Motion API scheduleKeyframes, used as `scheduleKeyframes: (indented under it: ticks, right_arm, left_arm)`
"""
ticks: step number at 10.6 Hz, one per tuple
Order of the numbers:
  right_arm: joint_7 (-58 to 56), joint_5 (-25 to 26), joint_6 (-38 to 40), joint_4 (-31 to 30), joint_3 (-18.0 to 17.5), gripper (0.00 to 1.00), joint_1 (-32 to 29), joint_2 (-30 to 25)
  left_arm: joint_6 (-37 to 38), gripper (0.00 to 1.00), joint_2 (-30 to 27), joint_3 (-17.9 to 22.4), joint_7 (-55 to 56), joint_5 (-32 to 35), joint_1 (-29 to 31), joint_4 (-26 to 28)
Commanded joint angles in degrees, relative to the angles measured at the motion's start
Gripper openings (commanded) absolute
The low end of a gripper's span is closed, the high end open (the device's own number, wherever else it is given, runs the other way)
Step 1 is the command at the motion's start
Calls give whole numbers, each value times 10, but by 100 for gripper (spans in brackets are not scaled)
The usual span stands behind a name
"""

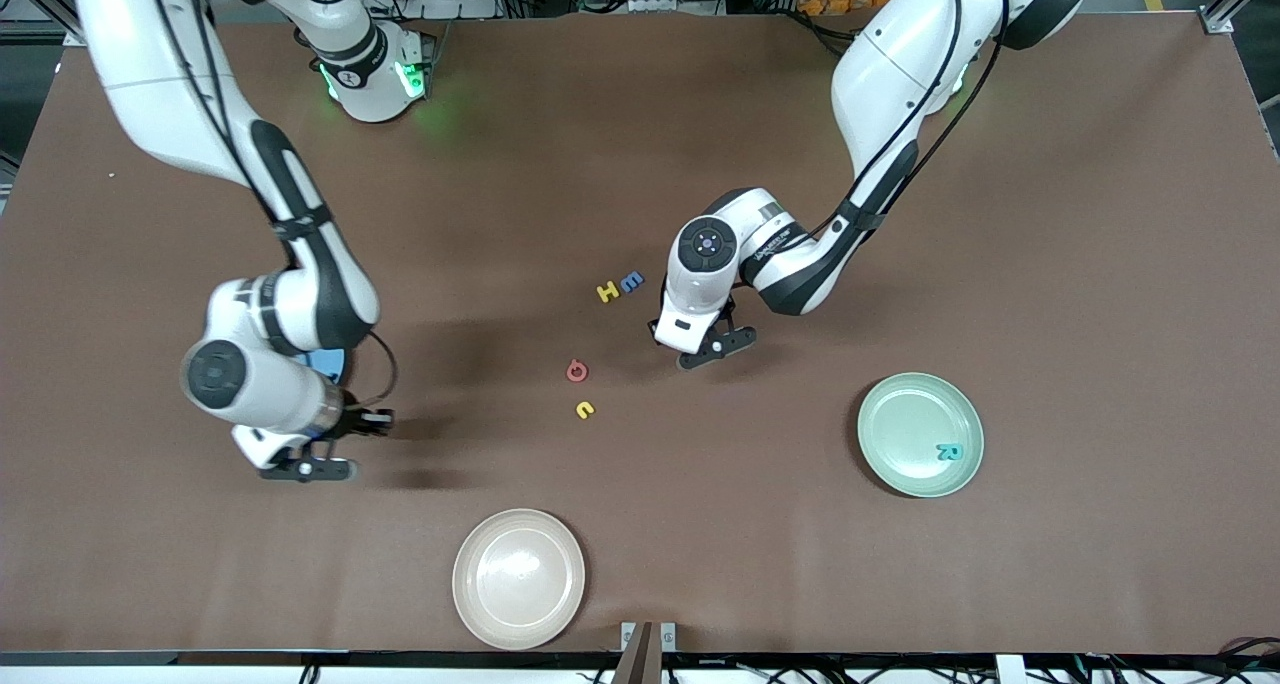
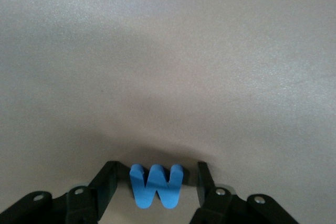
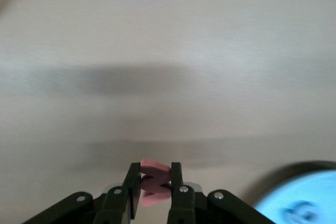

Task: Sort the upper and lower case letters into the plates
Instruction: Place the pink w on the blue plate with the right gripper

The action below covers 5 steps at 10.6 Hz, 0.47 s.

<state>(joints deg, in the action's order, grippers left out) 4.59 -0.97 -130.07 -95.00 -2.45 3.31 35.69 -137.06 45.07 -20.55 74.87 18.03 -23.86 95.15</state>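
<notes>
A blue letter W point(image 2: 156, 187) lies on the table between the fingers of my left gripper point(image 2: 156, 182), which is open, with a gap on each side of the letter. In the front view the left gripper point(image 1: 702, 352) hides the W. My right gripper point(image 3: 156, 182) is shut on a red letter point(image 3: 155, 179) and hangs over the table beside the blue plate point(image 3: 302, 198). The right arm covers most of the blue plate point(image 1: 331, 364) in the front view. The mint green plate point(image 1: 905, 419) holds a teal R point(image 1: 948, 452). A yellow H point(image 1: 607, 292), a blue letter point(image 1: 631, 282), a red letter point(image 1: 577, 370) and a yellow c point(image 1: 585, 410) lie loose mid-table.
A beige plate point(image 1: 518, 577) sits near the table's front edge. The right gripper point(image 1: 305, 467) is toward the right arm's end of the table. The blue plate holds something small and blurred point(image 3: 294, 214).
</notes>
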Motion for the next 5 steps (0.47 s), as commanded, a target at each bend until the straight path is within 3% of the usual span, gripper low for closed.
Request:
scheduleKeyframes:
  ticks: [1, 3, 5]
  right_arm:
    - [-100, 1, 31, -61, -9, 0, -72, -61]
    - [-159, 0, 47, -68, -9, 0, -115, -61]
    - [-166, 0, 47, -72, -9, 1, -141, -61]
  left_arm:
    - [-8, 46, 8, 3, 28, 24, -5, -2]
    - [-8, 0, 7, 4, 27, 33, -5, -2]
    - [-1, 0, -2, 5, 22, 49, -1, -2]
